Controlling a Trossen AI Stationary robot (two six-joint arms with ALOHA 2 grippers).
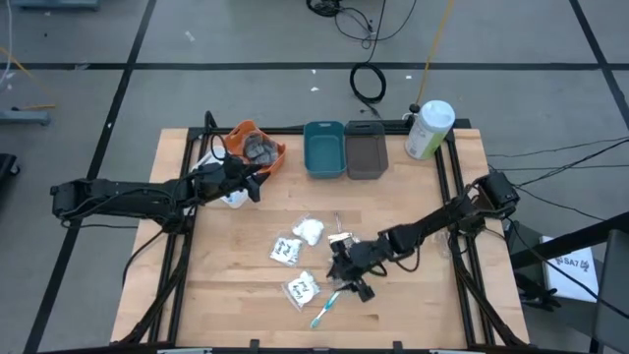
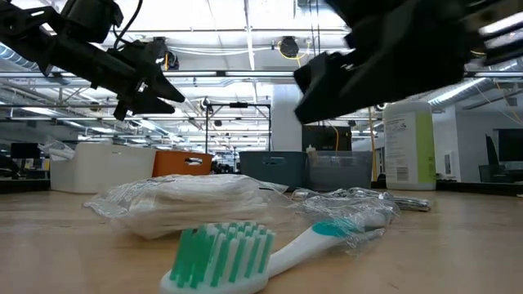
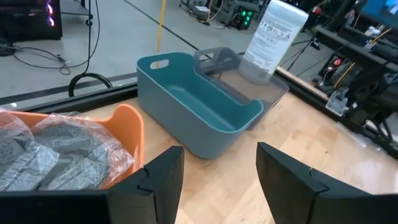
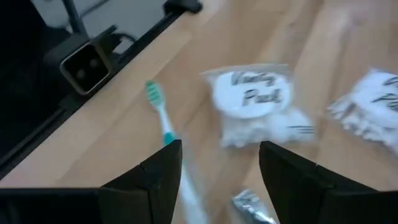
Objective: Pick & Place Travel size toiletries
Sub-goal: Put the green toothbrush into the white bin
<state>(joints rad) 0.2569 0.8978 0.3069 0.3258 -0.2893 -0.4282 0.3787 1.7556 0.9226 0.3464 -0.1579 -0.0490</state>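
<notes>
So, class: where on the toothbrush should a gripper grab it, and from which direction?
Probably from straight above, around the narrow handle of the toothbrush, fingers straddling its width. It lies flat on the table, with the right gripper open and close by.

Lit evenly from ceiling strips — soft shadows | motion-blurred in right wrist view | toothbrush [image 2: 245,253] close and soft | arms silhouetted dark in low view

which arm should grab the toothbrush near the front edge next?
Right. The right gripper hangs open just above the toothbrush, which shows beyond its fingers in its wrist view. The left gripper is open too, but far back by the orange bin.
</notes>
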